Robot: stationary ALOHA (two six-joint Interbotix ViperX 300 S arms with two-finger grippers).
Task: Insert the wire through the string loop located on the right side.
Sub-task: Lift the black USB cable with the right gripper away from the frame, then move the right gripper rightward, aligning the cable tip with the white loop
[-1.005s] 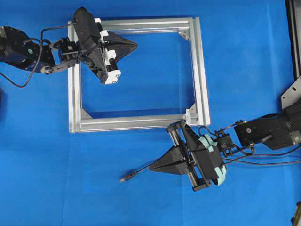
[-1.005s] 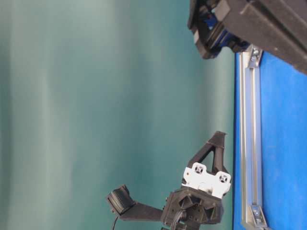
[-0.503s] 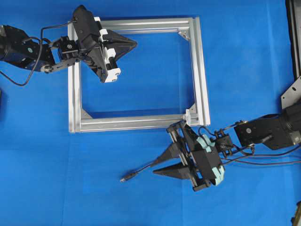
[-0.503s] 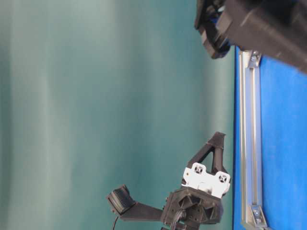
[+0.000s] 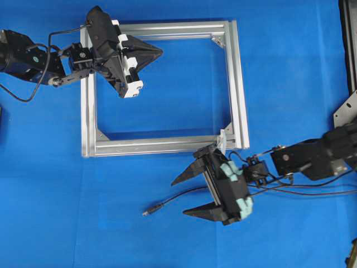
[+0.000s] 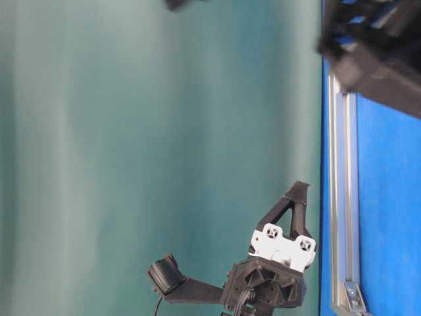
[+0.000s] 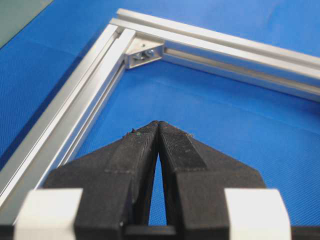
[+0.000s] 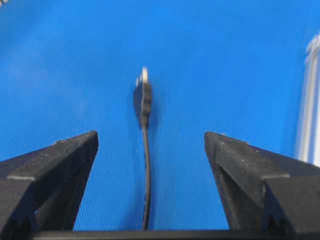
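The right gripper [image 5: 181, 195] stood wide apart over the blue table [image 5: 290, 67], straddling the wire [image 5: 167, 202] without touching it; the wire's near end ran out of sight under the wrist. The string loop [image 5: 222, 137] showed only as a small white blur at the aluminium frame's [image 5: 239, 84] lower right corner. The left gripper [image 5: 159, 53] was pinched together, empty, inside the frame.

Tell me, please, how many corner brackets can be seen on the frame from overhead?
3: top right, bottom left, bottom right. A fourth may sit top left, hidden under the left gripper.
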